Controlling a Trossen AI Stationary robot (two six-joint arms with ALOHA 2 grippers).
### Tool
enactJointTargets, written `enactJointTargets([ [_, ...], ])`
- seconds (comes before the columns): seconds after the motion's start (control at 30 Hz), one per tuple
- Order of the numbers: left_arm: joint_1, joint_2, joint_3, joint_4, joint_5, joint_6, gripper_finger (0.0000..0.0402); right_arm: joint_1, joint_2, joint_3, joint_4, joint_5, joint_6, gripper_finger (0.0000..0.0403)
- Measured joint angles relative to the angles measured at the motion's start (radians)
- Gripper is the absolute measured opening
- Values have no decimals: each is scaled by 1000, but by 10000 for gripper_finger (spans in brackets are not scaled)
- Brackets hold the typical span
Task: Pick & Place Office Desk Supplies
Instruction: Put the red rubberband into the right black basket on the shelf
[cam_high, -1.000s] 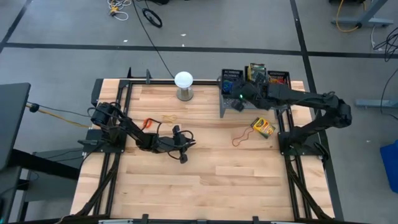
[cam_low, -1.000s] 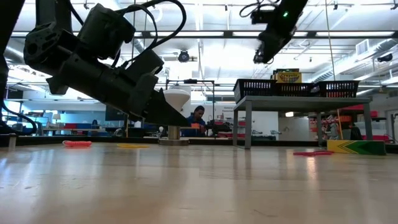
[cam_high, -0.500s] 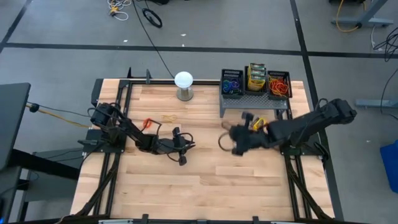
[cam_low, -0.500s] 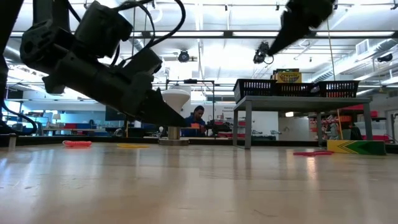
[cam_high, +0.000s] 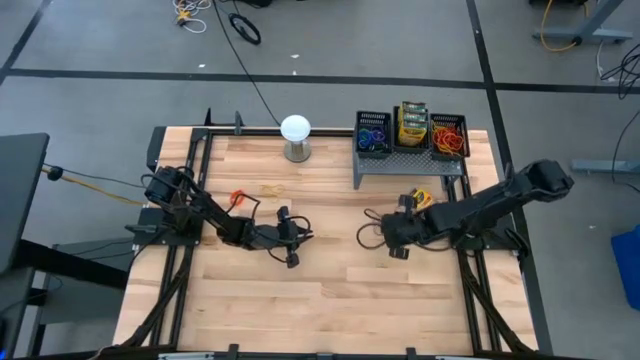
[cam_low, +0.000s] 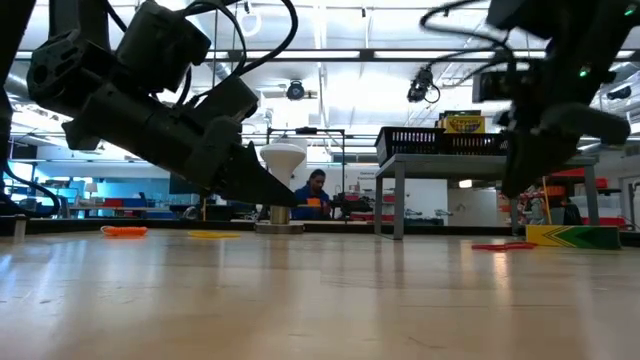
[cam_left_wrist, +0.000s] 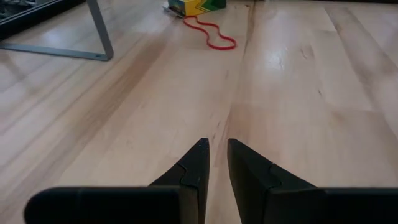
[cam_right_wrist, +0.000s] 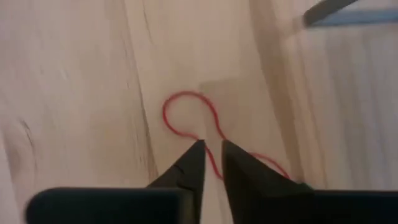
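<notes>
Right gripper (cam_right_wrist: 211, 149) sits low over the red rubber band (cam_right_wrist: 186, 115) on the table (cam_high: 330, 310), just in front of the grey riser (cam_high: 405, 165); fingers nearly together with a thin gap, band not visibly clamped. Crayon box (cam_high: 420, 197) beside it. Left gripper (cam_left_wrist: 216, 149) waits mid-table, fingers narrowly apart, holding nothing.

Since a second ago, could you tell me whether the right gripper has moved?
Yes. The right gripper has left the riser with its mesh bins and come down toward the near edge, now over the red rubber band on the table.
</notes>
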Motion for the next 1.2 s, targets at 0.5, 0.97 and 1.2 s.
enactJointTargets([
  [0.5,0,0,0,-2,-1,17,63,-279,0,-90,133,-247,-401,202],
  [0.97,0,0,0,-15,0,16,63,-315,148,-87,171,-289,-491,183],
  [1.2,0,0,0,-15,0,16,63,-341,150,-88,170,-352,-498,114],
])
